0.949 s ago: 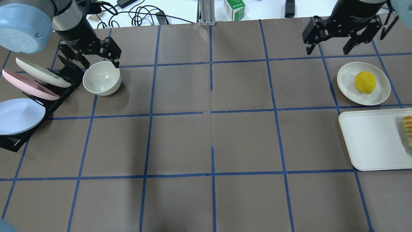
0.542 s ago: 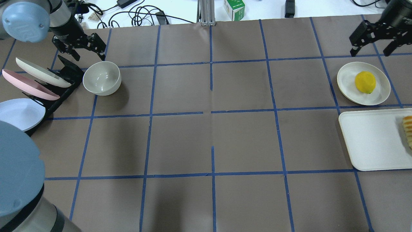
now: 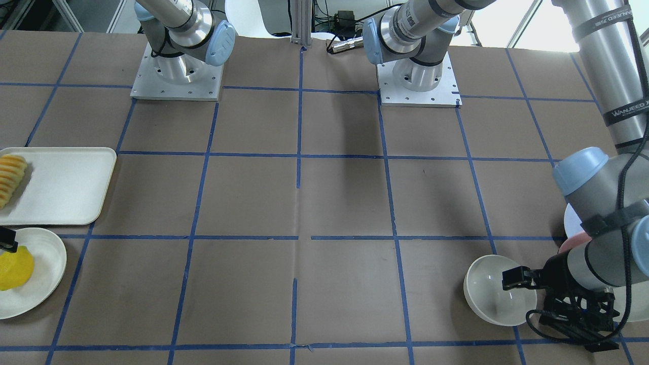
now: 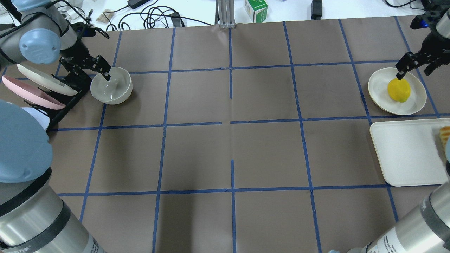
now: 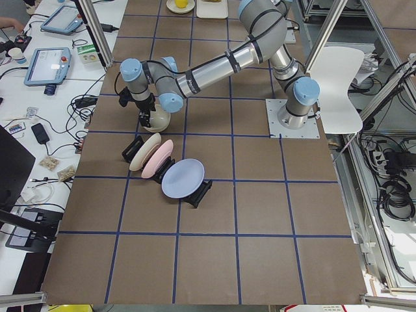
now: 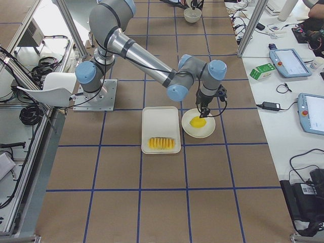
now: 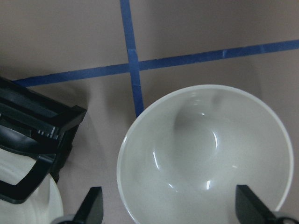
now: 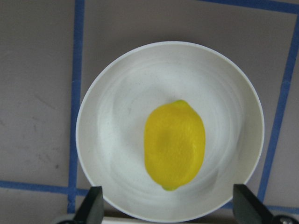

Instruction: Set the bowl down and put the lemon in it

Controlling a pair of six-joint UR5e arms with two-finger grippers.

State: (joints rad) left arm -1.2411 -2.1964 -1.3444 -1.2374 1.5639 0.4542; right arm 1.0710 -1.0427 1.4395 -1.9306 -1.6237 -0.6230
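The off-white bowl (image 4: 112, 88) stands upright on the table at the left, beside the plate rack. My left gripper (image 4: 90, 70) is open at the bowl's rim. One finger (image 3: 513, 279) reaches over the bowl's inside (image 7: 205, 154) and the other is outside, on the rack side. The yellow lemon (image 4: 399, 89) lies on a shallow off-white plate (image 4: 379, 84) at the right. My right gripper (image 4: 415, 70) is open and empty, just above the plate's far edge. In the right wrist view its fingertips (image 8: 96, 205) frame the lemon (image 8: 175, 144).
A black rack (image 4: 70, 82) with white, pink and blue plates stands left of the bowl. A white tray (image 4: 404, 151) with a row of pale slices (image 4: 444, 135) lies near the lemon plate. Cables and a green carton (image 4: 256, 8) lie beyond the table's far edge.
My left gripper has come down from behind the bowl to its rim, one finger now over the inside. My right gripper has dropped towards the lemon plate. Bowl and lemon have not moved.
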